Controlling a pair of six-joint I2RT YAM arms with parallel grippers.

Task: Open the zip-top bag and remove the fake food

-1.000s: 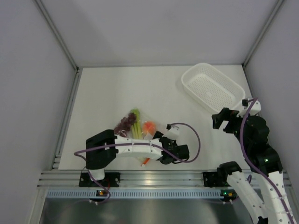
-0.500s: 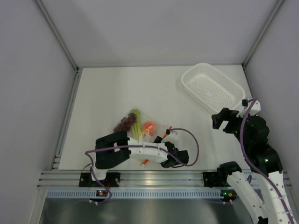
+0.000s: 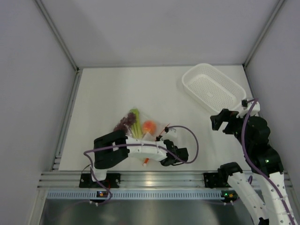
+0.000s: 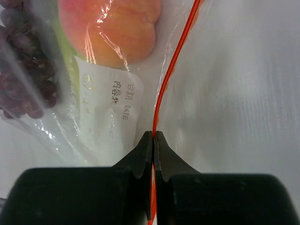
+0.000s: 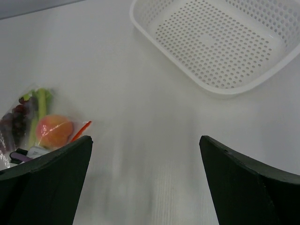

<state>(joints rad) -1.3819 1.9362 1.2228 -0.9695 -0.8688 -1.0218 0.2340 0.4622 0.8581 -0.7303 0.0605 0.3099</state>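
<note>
The bag (image 4: 96,133) lies on the bench (image 3: 108,93), lower middle of the top view. A peach-coloured fruit (image 4: 115,26), dark grapes (image 4: 23,70) and a green stalk (image 3: 135,118) are inside it. The left claw (image 4: 153,136) is pinched together on the bag's orange-red zip strip (image 4: 174,61). At the right of that view, the right claw (image 5: 145,143) hangs spread wide apart, holding nothing, over bare bench. A white perforated basket (image 3: 190,75) sits in the upper right.
</note>
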